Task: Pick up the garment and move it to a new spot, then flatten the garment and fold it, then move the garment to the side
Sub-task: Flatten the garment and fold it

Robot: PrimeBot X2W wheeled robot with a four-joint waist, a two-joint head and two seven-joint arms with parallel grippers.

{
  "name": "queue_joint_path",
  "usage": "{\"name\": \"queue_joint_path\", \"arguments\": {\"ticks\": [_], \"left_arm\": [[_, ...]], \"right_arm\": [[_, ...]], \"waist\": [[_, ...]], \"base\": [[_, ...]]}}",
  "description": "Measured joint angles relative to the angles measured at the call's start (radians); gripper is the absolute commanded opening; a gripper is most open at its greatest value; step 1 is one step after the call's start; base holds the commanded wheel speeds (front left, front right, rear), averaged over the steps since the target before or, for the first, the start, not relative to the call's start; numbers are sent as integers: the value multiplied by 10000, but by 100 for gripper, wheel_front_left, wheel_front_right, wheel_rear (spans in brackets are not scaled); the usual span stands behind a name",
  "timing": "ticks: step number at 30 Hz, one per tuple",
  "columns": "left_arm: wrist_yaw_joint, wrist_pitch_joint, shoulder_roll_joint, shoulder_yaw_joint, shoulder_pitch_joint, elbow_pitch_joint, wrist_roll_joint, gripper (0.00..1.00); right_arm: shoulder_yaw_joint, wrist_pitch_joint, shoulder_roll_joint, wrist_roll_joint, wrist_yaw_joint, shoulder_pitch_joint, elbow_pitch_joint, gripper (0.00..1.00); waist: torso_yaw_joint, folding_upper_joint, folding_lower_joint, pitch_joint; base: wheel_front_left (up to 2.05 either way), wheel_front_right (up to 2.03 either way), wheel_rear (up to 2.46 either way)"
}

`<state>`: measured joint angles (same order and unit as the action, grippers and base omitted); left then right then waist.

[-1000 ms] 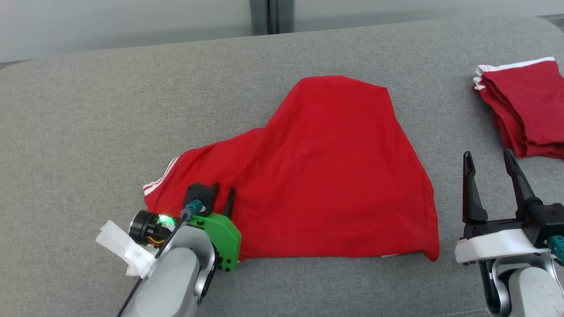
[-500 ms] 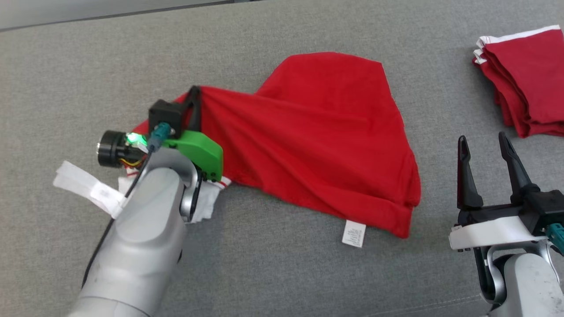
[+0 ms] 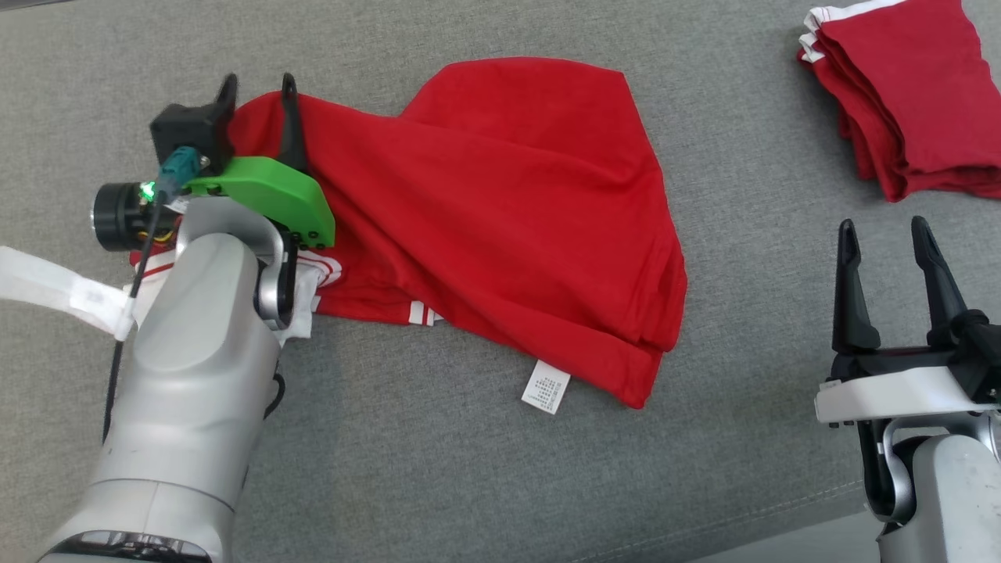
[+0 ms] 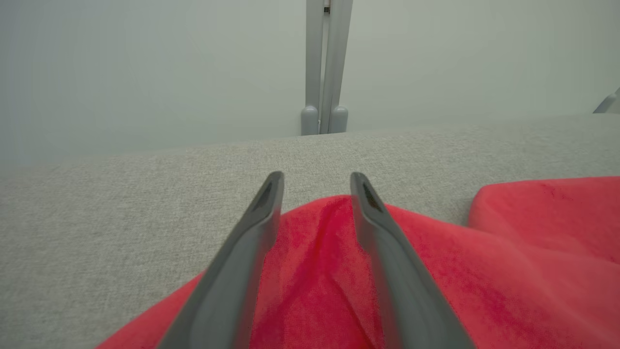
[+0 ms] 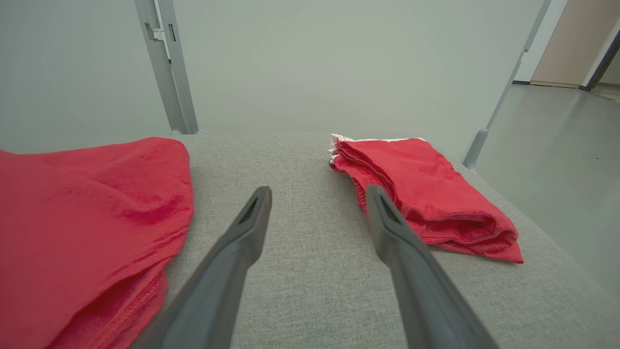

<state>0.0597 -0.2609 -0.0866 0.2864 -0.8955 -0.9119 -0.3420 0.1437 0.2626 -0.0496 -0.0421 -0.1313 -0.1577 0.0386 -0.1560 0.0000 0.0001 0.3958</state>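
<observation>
The red garment (image 3: 500,203) lies on the grey table, its left part folded over itself, white-striped hems (image 3: 418,313) and a white label (image 3: 546,387) showing at the near edge. My left gripper (image 3: 258,87) stands open over the garment's far-left corner. In the left wrist view the left gripper (image 4: 315,186) has its fingers apart, with red cloth (image 4: 533,242) lying loose beneath them. My right gripper (image 3: 887,234) is open to the right of the garment, holding nothing. In the right wrist view the right gripper (image 5: 317,194) hangs over bare table, the garment (image 5: 87,203) to its left.
A stack of folded red garments (image 3: 899,94) with white trim lies at the far right, also seen as a red stack (image 5: 426,194) in the right wrist view. The table's near edge (image 3: 782,539) runs across the lower right. A grey wall post (image 4: 322,72) stands behind the table.
My left gripper took the garment's near-left corner, carried it up and over toward the far side, and has let it go. The head camera tilted downward. The right arm shifted slightly.
</observation>
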Motion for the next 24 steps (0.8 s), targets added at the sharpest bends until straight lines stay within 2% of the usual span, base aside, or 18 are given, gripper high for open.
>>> {"name": "queue_joint_path", "arguments": {"ticks": [5,10,19,24], "left_arm": [[-157,-15,-276,-562,941,1434,-71,100],[-167,-19,-278,-972,2406,2932,19,100],[-144,-31,130,-1281,5273,5058,244,100],[-65,-31,282,-1246,6103,5682,226,100]], "right_arm": [[385,0,-6,107,0,200,75,100],[42,0,2,123,0,594,244,100],[-978,0,13,-88,0,1109,1172,100],[-1300,0,8,-88,0,831,2119,100]], "waist": [[125,0,0,-167],[391,0,0,-528],[939,0,-1,-1308],[1306,0,-1,-1557]], "base": [[0,0,0],[0,0,0],[0,0,0],[0,0,0]]}}
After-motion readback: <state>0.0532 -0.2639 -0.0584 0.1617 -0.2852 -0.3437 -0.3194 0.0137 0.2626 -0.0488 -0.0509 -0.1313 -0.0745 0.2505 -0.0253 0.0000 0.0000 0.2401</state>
